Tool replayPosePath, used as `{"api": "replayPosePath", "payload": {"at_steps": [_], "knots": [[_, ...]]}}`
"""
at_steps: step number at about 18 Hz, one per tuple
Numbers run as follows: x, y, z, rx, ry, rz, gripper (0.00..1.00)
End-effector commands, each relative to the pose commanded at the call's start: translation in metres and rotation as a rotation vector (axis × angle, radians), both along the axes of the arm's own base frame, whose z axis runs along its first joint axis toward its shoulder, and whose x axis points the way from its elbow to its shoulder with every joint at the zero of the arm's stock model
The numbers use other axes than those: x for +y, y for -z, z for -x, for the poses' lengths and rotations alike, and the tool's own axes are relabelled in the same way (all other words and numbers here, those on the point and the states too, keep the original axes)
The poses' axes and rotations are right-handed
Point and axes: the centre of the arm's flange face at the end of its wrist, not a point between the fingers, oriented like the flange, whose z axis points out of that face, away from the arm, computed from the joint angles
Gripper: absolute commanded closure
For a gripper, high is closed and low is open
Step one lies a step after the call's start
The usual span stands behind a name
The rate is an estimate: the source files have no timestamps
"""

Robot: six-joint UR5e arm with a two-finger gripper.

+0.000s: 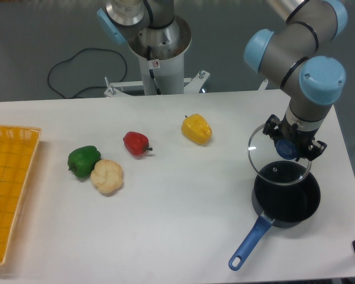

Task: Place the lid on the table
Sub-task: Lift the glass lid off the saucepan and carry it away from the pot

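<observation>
Hanging tilted above the saucepan (286, 198), the lid (279, 158) is pinched by its blue knob in the gripper (291, 148). Best to carry it sideways to bare table (183, 201), level it, lower gently, well apart from the yellow pepper (196, 129).

The large white rectangular table (183, 231) carries a yellow-orange mesh tray (9, 195), green (83, 160), red (136, 142) and yellow (196, 129) peppers, a cream garlic-shaped bulb (107, 176) and a dark blue-handled saucepan (284, 201).
</observation>
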Motion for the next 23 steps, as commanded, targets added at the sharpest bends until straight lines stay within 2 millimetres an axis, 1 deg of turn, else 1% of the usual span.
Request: {"api": "replayPosePath", "payload": {"at_steps": [7,9,12,13,15,18,20,23], "knots": [[0.007,-0.002,-0.005,0.006,0.008,-0.006,0.37],[0.011,-0.005,-0.014,0.008,0.012,-0.007,0.37],[0.009,-0.009,-0.030,0.005,0.013,-0.014,0.37],[0.013,-0.008,-0.037,0.001,0.014,-0.016,0.37],[0.024,-0.012,-0.052,0.002,0.007,-0.026,0.37],[0.053,-0.011,-0.076,0.011,-0.016,-0.034,0.37],[0.073,-0.006,-0.092,0.049,-0.032,-0.057,0.37],[0.094,0.006,-0.112,0.096,-0.059,-0.096,0.37]]}}
